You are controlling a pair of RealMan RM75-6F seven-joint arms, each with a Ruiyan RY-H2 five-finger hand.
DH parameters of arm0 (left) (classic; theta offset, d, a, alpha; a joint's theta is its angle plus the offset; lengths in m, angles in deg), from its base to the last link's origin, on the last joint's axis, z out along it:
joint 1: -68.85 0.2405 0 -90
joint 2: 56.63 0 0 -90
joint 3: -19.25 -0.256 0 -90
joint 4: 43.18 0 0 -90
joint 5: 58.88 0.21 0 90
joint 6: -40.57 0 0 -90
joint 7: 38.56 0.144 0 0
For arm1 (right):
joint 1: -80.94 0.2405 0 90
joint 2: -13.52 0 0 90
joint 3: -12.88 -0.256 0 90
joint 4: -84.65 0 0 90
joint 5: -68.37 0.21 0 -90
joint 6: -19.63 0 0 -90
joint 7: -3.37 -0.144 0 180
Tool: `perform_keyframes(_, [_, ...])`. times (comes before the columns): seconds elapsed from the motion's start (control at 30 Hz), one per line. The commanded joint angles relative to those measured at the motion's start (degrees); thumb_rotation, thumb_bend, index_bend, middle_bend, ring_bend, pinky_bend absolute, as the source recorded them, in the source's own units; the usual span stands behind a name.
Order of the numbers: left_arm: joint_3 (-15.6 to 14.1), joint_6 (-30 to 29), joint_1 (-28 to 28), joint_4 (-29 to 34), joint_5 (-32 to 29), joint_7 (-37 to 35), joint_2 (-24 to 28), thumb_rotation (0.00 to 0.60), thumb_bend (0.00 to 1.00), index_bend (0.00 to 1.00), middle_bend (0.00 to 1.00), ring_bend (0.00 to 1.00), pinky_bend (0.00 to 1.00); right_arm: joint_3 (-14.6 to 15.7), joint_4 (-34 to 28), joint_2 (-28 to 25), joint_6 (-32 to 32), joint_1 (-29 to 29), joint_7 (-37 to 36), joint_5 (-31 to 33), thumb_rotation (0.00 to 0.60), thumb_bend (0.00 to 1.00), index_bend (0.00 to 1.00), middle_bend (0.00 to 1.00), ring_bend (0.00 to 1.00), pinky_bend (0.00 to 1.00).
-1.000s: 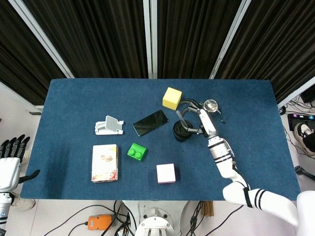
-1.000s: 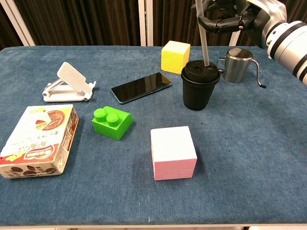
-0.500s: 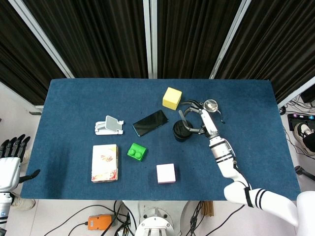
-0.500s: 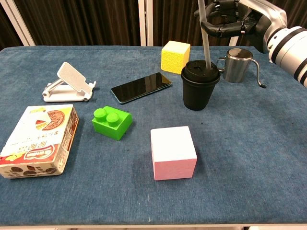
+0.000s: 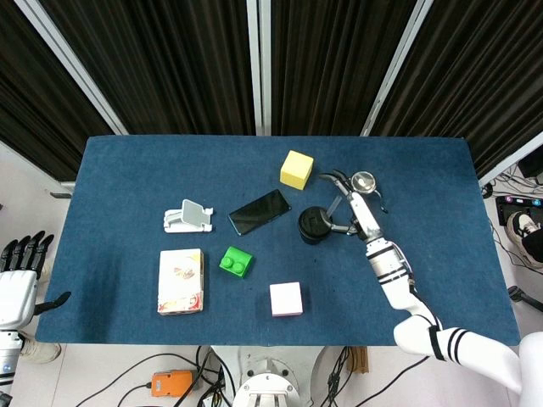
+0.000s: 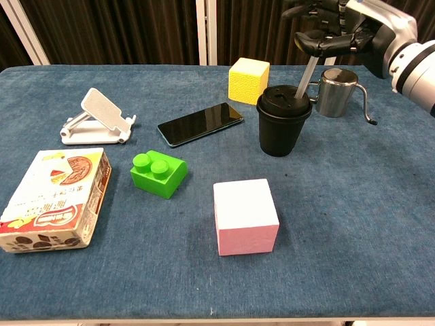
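A black lidded cup [image 6: 283,129] stands mid-table, right of centre, also visible from the head camera as the cup [image 5: 312,225]. A grey straw [image 6: 304,78] rises from its lid, leaning to the right. My right hand [image 6: 334,35] is partly open by the straw's upper part, above the cup, not gripping it. In the head view the right hand [image 5: 344,202] hovers between the cup and a small steel pitcher [image 5: 364,181]. My left hand [image 5: 19,275] hangs off the table's near left corner, fingers apart, holding nothing.
The steel pitcher [image 6: 336,92] and a yellow cube [image 6: 249,80] flank the cup. A phone [image 6: 200,123], a white phone stand [image 6: 98,117], a green brick [image 6: 158,174], a pink cube [image 6: 245,216] and a snack box [image 6: 54,199] lie to the left and front.
The straw stood nearly upright in the cup; it now leans right. My right hand has opened but hardly shifted. The left hand has barely moved.
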Motion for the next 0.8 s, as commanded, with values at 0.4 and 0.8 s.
perform_keyframes(0.4, [0.4, 0.1, -0.6, 0.4, 0.3, -0.3, 0.3, 0.600, 0.00, 0.00, 0.04, 0.00, 0.00, 6.6, -9.5, -22.0, 13.9, -13.1, 28.2, -5.5, 0.600, 0.54, 0.17, 0.21, 0.04, 0.15])
perform_keyframes(0.8, [0.3, 0.2, -0.8, 1.2, 0.6, 0.1, 0.3, 0.600, 0.00, 0.00, 0.04, 0.00, 0.00, 15.0, -17.0, -31.2, 18.6, -25.5, 33.3, -4.2, 0.600, 0.50, 0.00, 0.09, 0.00, 0.04])
